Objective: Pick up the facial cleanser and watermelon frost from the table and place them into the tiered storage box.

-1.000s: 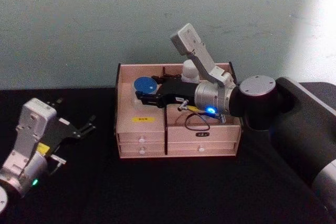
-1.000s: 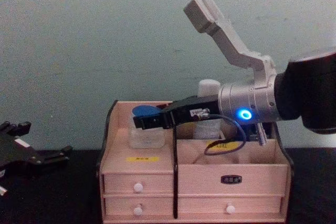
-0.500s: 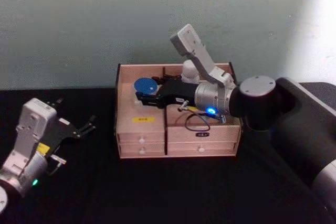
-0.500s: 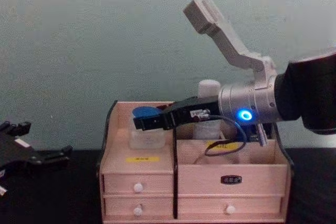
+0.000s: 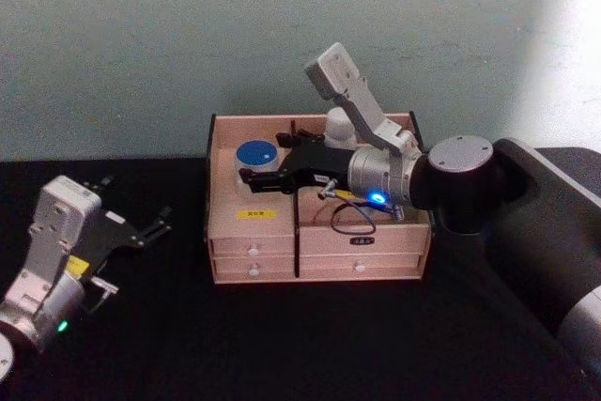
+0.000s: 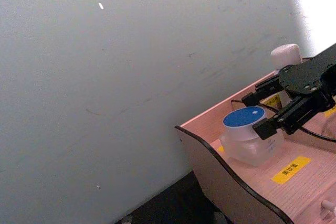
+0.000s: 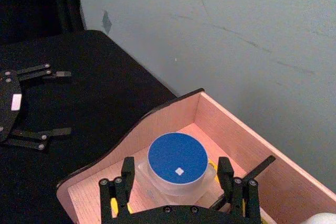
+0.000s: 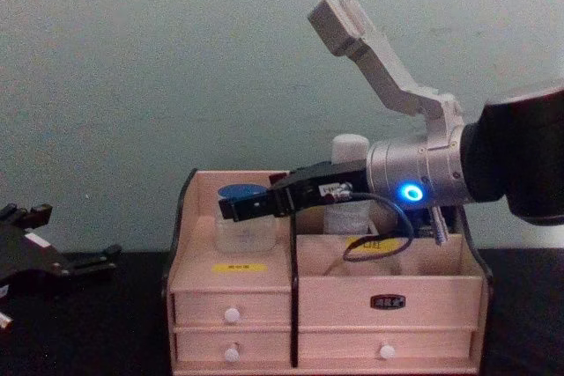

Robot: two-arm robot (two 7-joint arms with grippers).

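Jar (image 5: 256,156) lowered upright | tiered storage box (image 5: 254,228), left compartment | right gripper (image 5: 251,176) spread

White-capped bottle (image 5: 338,127) half hidden behind right arm (image 5: 376,138).

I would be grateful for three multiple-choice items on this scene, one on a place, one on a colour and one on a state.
1. Where does the blue-lidded jar stand?
A. in the back left compartment of the tiered storage box
B. on the table
C. in a drawer

2. What colour are the box's drawer knobs?
A. red
B. white
C. black

3. How is the right gripper?
A. shut on the jar
B. open, a finger on either side of the jar
C. parked on the table

Key: 1 A, wooden walls surround the jar; 2 B, the chest view shows them white; 3 B, gaps show between fingers and jar. The left gripper idles over the table.
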